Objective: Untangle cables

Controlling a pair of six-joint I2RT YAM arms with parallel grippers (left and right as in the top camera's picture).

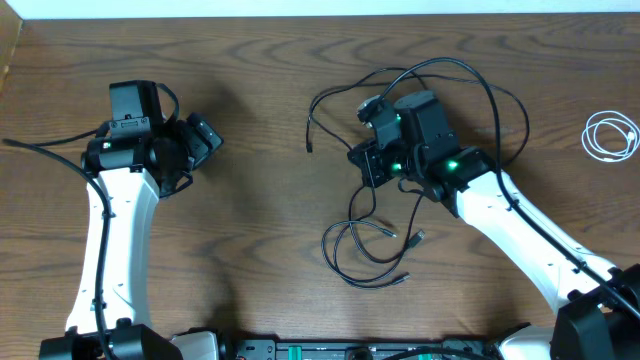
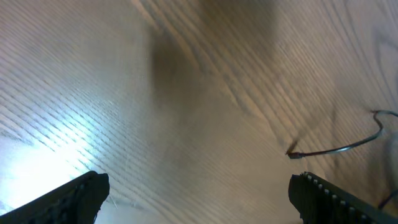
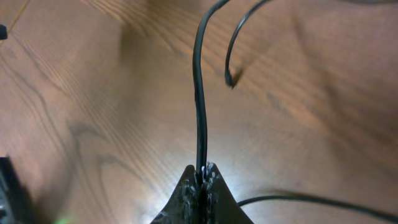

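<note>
**A robot lab bench, by the look of it**

We see a wood-grain table [image 1: 260, 80] with two white robot arms, the left arm [image 1: 110, 230] and the right arm [image 1: 520, 225], rising from a black base [image 1: 330, 350] with green parts at its near edge. Loose black cords [image 1: 365, 255] and a coiled white cord [image 1: 610, 135] lie on top. We take it for a lab.

A brown wood-grain table [image 1: 260, 240] meets a white strip [image 1: 300, 6] at top.

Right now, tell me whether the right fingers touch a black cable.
Touching. Right wrist view: the right fingers pinch a black cable rising from between them.
</note>
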